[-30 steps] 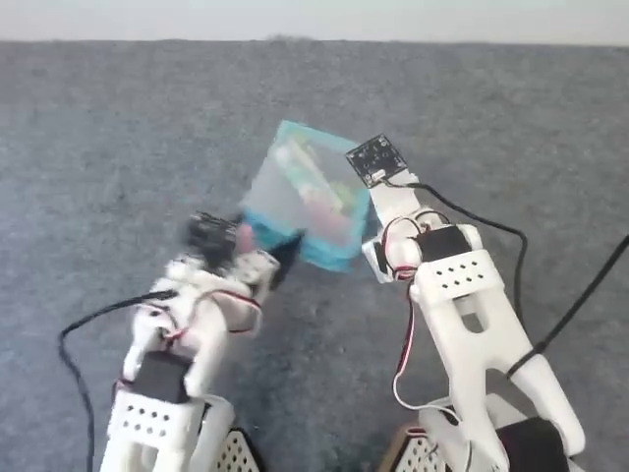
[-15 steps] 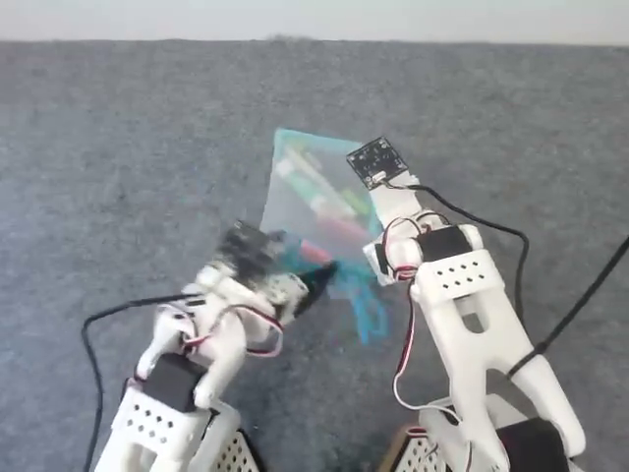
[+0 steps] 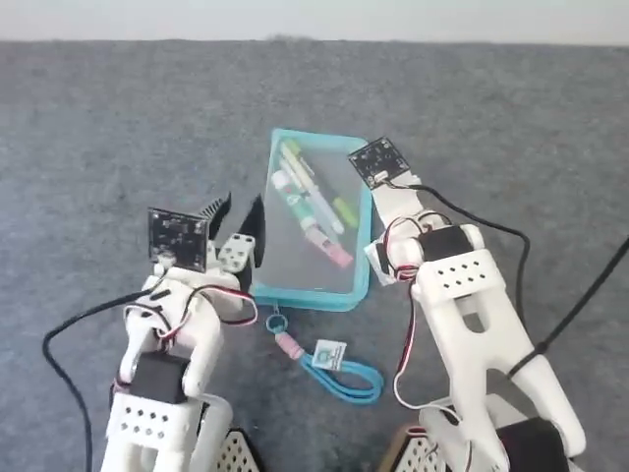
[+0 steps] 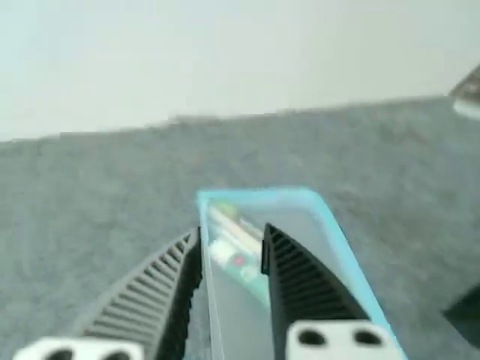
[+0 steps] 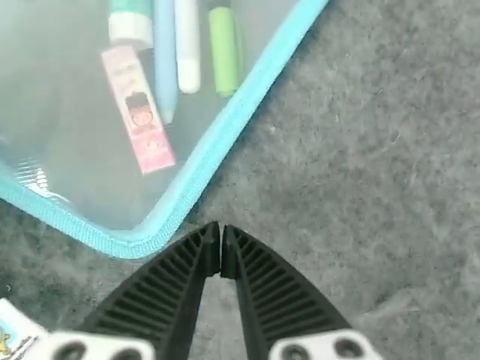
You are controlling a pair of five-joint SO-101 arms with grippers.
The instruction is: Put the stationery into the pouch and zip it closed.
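The pouch (image 3: 313, 241), pens (image 3: 307, 197) inside, is lying flat between the arms. The left gripper (image 3: 238, 204) is closing beside it, the right gripper (image 5: 220, 229) pinched on nothing. Unpinned, the pouch could be dragged when the zip (image 3: 275, 320) is pulled.

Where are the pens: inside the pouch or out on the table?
Inside: the pens show through the clear pouch, within its blue edge.

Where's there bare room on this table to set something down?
The grey table is bare beyond the pouch up to the wall, left of the left arm and right of the right arm. Crowded between the arms, where the pouch and blue strap lie.
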